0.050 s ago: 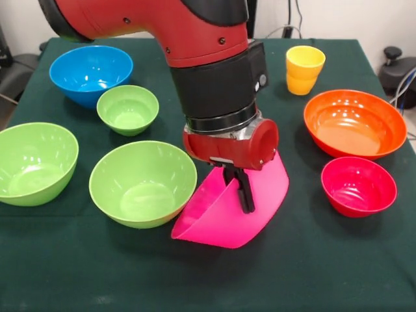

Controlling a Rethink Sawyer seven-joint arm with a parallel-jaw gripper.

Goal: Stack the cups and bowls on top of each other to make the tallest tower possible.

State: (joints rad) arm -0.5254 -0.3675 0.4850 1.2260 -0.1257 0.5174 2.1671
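Near the tabletop's (58, 273) middle, the jaws (242, 190) are gripping the pink bowl's (214, 218) rim.
It is tilting steeply beside a lime green bowl (143, 183); the thin rim hold risks slipping.

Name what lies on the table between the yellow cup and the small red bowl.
In the front view, the orange bowl lies between the yellow cup and the small red bowl.

bowls (143, 183): glossy, smooth plastic
cup (304, 69): glossy yellow plastic
table (78, 260): matt dark green cloth
arm (195, 32): smooth red shell, metal ring
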